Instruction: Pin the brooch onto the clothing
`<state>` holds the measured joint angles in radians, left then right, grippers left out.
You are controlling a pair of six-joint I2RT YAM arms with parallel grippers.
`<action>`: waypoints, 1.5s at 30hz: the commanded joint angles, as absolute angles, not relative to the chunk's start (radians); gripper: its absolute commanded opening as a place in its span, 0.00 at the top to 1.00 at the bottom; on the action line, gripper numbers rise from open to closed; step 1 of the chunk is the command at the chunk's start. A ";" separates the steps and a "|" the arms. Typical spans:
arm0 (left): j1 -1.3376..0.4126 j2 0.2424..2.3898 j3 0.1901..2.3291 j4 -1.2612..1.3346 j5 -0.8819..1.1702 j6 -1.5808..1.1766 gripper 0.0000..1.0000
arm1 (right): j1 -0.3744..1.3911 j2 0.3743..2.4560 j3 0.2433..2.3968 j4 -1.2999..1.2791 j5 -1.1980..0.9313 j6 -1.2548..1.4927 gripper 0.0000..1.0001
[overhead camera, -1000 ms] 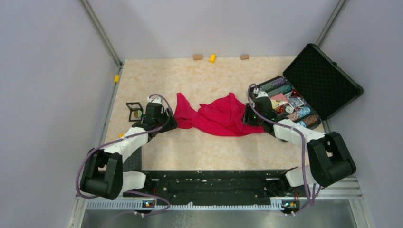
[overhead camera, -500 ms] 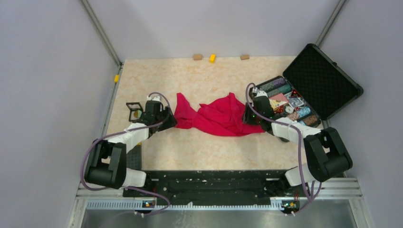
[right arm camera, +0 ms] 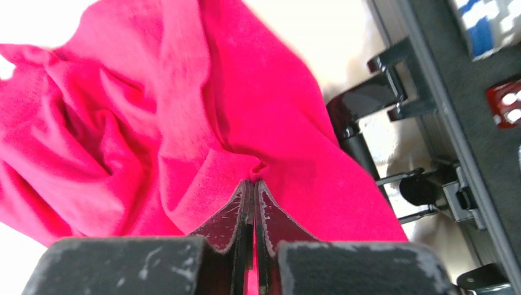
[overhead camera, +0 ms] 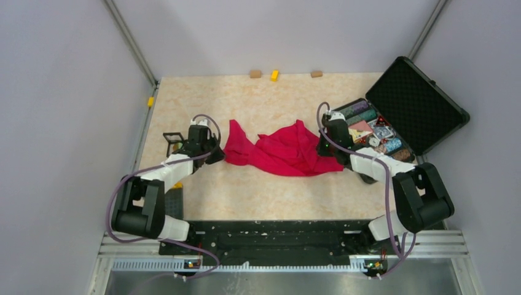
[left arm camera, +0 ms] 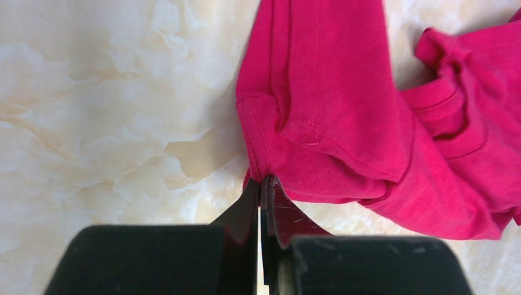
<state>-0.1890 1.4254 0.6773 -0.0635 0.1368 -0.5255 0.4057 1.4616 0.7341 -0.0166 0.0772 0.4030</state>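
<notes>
**Both tools clamp onto red T-shirt**

My left tool (left arm camera: 263, 187), spread wide 1 second ago, is now pressed together on the stitched hem corner of the red T-shirt (left arm camera: 332, 123). My right tool (right arm camera: 253, 187) has closed in the same beat, pinching a fold at the shirt's opposite edge, just beside the open black case (overhead camera: 399, 110). The shirt lies crumpled in the middle of the table (overhead camera: 258, 196), between the 2 tools.

With both ends gripped, I judge I am set to draw the fabric flat, a step needed before any pinning. The pinning itself is not yet begun.

The brooch is the hard part. 1 second ago a small round tan spot showed in the small black holder (overhead camera: 171, 136) left of my left arm. Now the arm crosses that holder and I cannot make the brooch out. How much cloth each tool has caught is hidden by its own fingers, and the shirt's neck label does not show.
</notes>
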 commanded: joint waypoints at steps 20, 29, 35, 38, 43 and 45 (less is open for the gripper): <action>-0.074 0.756 1.141 -0.347 -0.232 -0.278 1.00 | 0.414 0.808 1.190 -0.011 0.497 0.119 1.00; -0.074 0.674 1.188 -0.422 -0.273 -0.250 1.00 | 0.415 0.634 1.137 0.034 0.616 0.059 1.00; -0.074 0.710 1.234 -0.469 -0.131 -0.279 1.00 | 0.414 0.636 1.161 0.002 0.667 0.016 1.00; -0.074 0.786 1.246 -0.459 -0.024 -0.323 1.00 | 0.414 0.691 1.157 0.004 0.741 -0.022 1.00; -0.074 1.000 1.284 -0.374 0.202 -0.392 1.00 | 0.366 0.883 1.172 -0.027 0.848 -0.052 1.00; -0.074 1.131 1.318 -0.349 0.239 -0.397 1.00 | 0.247 0.953 1.186 -0.114 0.770 0.064 1.00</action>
